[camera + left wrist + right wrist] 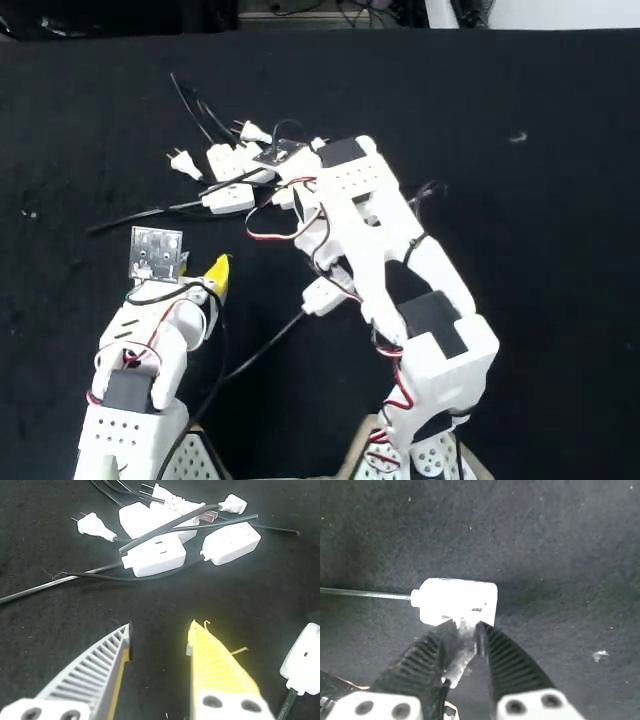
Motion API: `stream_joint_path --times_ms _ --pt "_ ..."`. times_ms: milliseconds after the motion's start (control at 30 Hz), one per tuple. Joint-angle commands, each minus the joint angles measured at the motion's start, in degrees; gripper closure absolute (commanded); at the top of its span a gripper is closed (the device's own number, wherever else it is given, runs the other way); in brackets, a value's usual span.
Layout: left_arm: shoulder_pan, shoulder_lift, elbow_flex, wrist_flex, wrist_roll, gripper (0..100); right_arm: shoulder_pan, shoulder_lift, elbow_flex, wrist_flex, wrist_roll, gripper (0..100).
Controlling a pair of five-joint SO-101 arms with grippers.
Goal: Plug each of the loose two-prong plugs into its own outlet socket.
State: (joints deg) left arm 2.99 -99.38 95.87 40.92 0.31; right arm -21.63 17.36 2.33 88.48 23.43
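Your right gripper (465, 630) pinches a white plug (461, 640) against an outlet socket (457, 600), near the table's (540, 250) middle. Insertion seems under way, so align the prongs and push straight. Your left gripper (159, 630) hovers spread and empty left of the table's middle.

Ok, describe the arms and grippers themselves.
Left arm and right arm are white shells with black motor blocks and loose red, white and black wires. Left gripper: one yellow ribbed finger, one pale grey. Right gripper: two dark ribbed fingers.

High overhead, two close wrist views
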Motion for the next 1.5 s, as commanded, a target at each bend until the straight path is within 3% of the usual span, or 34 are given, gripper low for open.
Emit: stream_joint_path --times_ms 0,533,1033,1267,1467 --pt "0.5 -0.7 -0.2 0.2 0.1 81 -1.8 0.9 1.8 -1.4 -0.6 98.8" --pt "0.5 -0.7 -0.3 0.2 0.1 81 1.5 2.8 8.0 -10.5 1.8 98.8" --pt "0.5 -0.7 -0.3 0.2 0.1 81 1.4 -10.1 14.5 -11.7 1.8 98.6" --pt "0.5 -0.7 -0.3 0.2 0.1 81 1.3 -11.0 13.7 -11.2 1.8 82.2" --pt "0.5 -0.7 -0.3 0.2 0.1 81 1.5 -17.5 7.4 -5.5 1.8 82.1"
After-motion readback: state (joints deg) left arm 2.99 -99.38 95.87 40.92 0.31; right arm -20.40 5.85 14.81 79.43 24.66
